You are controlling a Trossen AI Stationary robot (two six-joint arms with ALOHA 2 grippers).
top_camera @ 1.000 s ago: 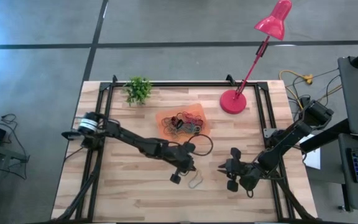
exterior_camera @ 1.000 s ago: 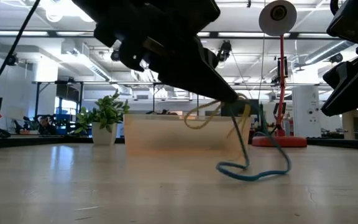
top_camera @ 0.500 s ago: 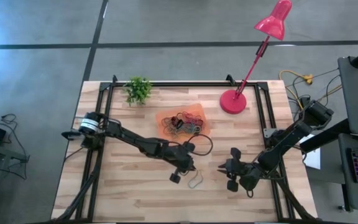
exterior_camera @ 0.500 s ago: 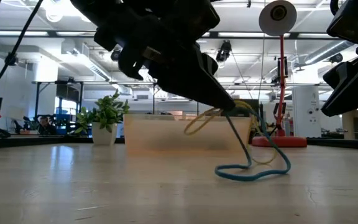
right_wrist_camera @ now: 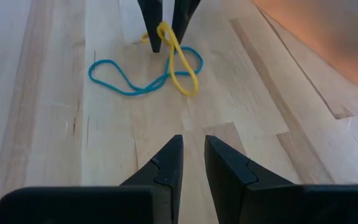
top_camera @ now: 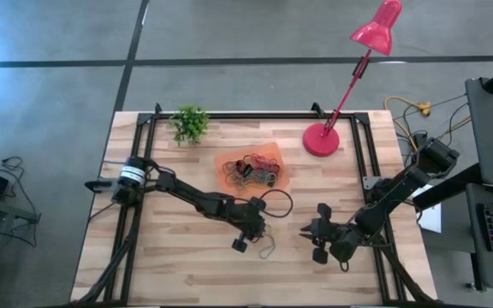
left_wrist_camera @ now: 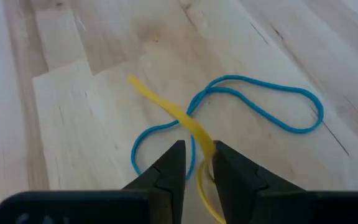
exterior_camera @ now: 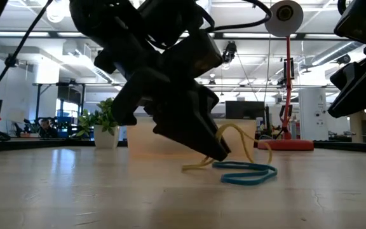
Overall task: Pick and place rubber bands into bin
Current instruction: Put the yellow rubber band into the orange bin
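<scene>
The left pincer [top_camera: 255, 229] is down at the table [top_camera: 178, 274], its tips parted by a narrow gap with a strand of the yellow rubber band [left_wrist_camera: 185, 121] running through that gap. Whether the tips press on the strand or merely straddle it I cannot tell from here. The blue rubber band [left_wrist_camera: 260, 106] lies flat on the wood just ahead of the tips, crossing under the yellow one. Its long axis runs away from the pincer and off to one side, so most of the loop sits beyond the fingertips rather than between them.

The right pincer [top_camera: 311, 233] hangs low a little way off, facing the same two bands, its tips slightly apart and holding nothing. The left one is plainly nearer; it is right on top of them.

The bin [top_camera: 222, 160] sits behind the left pincer, further back on the table, with a tangle of rubber bands [top_camera: 252, 169] already inside.

To my eye the next move hangs on the yellow strand: it is between the tips, the blue one is not, so a close here would likely catch yellow alone.
</scene>
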